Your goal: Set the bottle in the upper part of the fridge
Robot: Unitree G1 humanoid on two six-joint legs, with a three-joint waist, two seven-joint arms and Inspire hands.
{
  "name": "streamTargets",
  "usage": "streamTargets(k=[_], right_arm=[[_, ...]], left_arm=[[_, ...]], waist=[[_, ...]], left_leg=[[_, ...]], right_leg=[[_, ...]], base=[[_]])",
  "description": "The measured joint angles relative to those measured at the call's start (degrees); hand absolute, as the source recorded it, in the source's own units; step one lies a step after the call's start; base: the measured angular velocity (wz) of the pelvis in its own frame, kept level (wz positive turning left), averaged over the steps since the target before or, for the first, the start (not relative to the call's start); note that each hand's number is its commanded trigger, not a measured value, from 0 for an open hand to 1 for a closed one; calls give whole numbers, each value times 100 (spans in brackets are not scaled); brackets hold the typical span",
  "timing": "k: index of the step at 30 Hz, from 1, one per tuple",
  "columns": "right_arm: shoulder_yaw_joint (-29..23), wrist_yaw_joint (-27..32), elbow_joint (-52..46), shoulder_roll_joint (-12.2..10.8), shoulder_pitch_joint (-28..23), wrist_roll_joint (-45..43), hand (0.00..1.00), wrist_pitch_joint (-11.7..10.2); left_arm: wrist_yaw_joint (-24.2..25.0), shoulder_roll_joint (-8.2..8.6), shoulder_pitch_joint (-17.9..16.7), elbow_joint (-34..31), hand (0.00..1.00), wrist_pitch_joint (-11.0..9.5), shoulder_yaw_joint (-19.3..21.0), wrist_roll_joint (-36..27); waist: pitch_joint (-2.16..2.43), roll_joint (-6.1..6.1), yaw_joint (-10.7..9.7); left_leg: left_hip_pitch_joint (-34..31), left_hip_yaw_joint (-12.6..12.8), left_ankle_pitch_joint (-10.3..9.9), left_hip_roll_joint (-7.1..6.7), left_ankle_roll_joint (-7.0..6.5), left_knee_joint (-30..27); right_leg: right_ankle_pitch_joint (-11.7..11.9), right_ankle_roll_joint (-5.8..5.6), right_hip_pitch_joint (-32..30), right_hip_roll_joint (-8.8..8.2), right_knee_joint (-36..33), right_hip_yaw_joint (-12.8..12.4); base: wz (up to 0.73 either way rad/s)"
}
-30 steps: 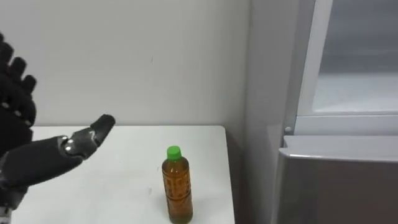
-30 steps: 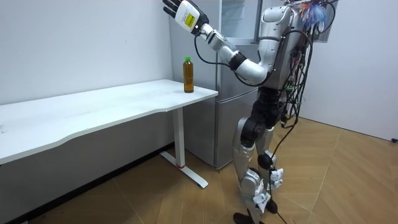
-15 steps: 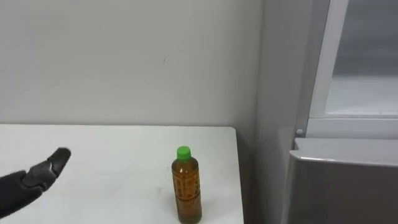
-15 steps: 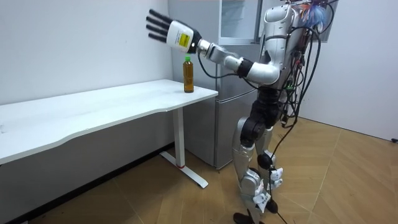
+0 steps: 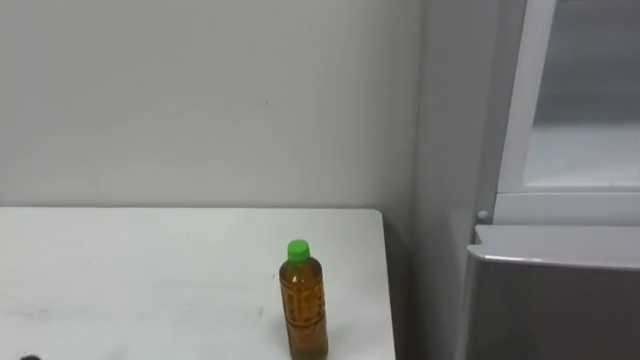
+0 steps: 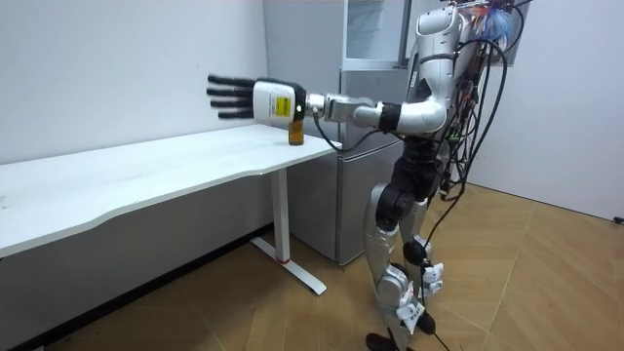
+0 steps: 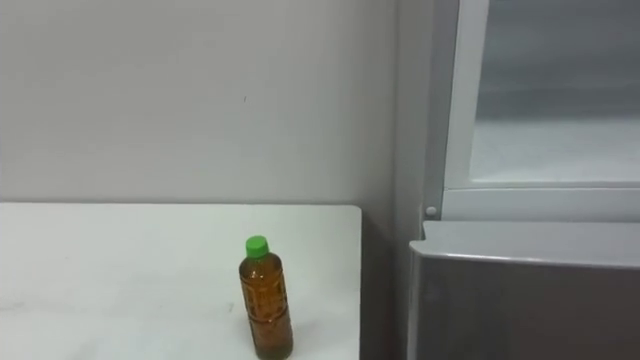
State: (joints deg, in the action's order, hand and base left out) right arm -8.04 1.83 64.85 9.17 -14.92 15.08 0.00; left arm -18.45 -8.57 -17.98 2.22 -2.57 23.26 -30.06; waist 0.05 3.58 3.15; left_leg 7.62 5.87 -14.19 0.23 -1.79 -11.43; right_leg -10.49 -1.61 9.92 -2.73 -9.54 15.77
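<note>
Bottle (image 5: 303,305) on the table (image 5: 150,270), left hand (image 6: 271,100) wide open.
I see amber liquid (image 5: 303,322) under its green cap (image 5: 297,250). It stands upright near the table corner beside the fridge (image 5: 540,290), base cut off. My empty, straight-fingered hand covers its top in the room view.

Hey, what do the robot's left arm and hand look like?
The left hand has black fingers and a boxy white back carrying a yellow label. The arm behind it is silver-grey with dark joints, and a black cable loops under the wrist.
</note>
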Motion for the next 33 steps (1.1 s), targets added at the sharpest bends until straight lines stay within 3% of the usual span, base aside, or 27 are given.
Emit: streamTargets(k=[3,6,12,19,26,33], right_arm=[[-6,-32,-5,-2,-37,-122,0,16],[-6,-104,-54,-1,-60,-173,0,19],[0,-121,-48,-1,-35,-175,0,13],[8,-291,-6,13,55,-238,0,20],[19,-450,15,3,59,-280,0,92],[179,-336,14,4,129,-278,0,91]], left_arm=[[-66,109,-115,588,0,5,-131,-93],[-54,113,-129,1303,0,3,-310,-91],[113,137,-131,3026,0,-4,-782,-100],[543,152,-107,4816,0,12,-983,-58],[1012,152,-90,5640,0,266,-1054,592],[1293,147,61,5812,0,471,-1661,1229]], waist=[[4,-84,-34],[-12,-114,-24],[-14,-127,-71],[-13,-158,-127],[-23,-262,-165],[-21,-242,-266]], left_leg=[[8,-25,0,-5,0,-8],[6,-23,0,-2,0,-30],[0,-7,-8,-6,-13,-39],[12,21,-13,-12,-20,-24],[-15,48,-19,-26,-27,-38],[-47,51,-18,-19,-26,-17]], right_leg=[[-11,-6,8,-6,-14,3],[-12,-4,19,-7,-19,7],[-12,-4,10,-12,-18,5],[-14,-6,5,-22,-15,6],[-65,0,4,-34,9,-18],[-75,5,-49,-27,2,-17]], base=[[2],[0],[0],[-3],[1],[0]])
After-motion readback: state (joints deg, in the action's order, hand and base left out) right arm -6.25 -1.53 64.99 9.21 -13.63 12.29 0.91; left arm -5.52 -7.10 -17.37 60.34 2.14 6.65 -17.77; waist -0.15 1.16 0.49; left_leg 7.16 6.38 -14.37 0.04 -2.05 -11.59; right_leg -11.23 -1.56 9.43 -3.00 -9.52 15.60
